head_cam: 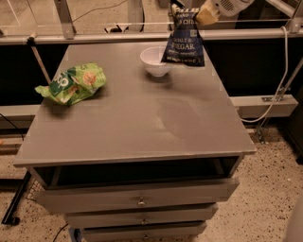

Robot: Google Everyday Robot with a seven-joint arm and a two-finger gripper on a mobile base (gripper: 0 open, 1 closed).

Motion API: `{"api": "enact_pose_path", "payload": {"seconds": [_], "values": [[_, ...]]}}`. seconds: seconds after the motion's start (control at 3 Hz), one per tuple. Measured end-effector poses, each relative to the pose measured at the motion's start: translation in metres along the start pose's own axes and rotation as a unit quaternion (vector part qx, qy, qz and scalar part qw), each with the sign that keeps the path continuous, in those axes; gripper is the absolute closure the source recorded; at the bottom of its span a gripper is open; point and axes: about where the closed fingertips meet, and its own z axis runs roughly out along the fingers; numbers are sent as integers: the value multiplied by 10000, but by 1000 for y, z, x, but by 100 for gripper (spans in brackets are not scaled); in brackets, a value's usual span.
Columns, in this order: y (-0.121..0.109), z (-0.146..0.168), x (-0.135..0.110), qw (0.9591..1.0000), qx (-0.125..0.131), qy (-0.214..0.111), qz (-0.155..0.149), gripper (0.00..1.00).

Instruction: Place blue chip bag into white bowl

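Note:
The blue chip bag (pixel 184 43) hangs in the air, held by its top edge. My gripper (pixel 185 10) is shut on that top edge, near the top of the view. The bag's lower end hangs just right of the white bowl (pixel 155 61) and overlaps the bowl's right rim in the view. The bowl stands upright at the back middle of the grey tabletop (pixel 137 113) and shows nothing inside it.
A bright green snack bag (pixel 73 83) lies on the left side of the tabletop. Drawers (pixel 139 201) sit below the front edge. A metal rail (pixel 94 37) runs behind the table. A cable (pixel 279 90) hangs at the right.

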Motion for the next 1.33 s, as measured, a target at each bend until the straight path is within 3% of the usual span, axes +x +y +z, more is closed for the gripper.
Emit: {"api": "enact_pose_path", "payload": {"seconds": [0.33, 0.67, 1.33], "values": [[-9, 5, -21, 9998, 136, -135, 28, 100], [-9, 22, -37, 9993, 194, -172, 261, 100], [-1, 51, -48, 9974, 106, -226, 675, 100]]}}
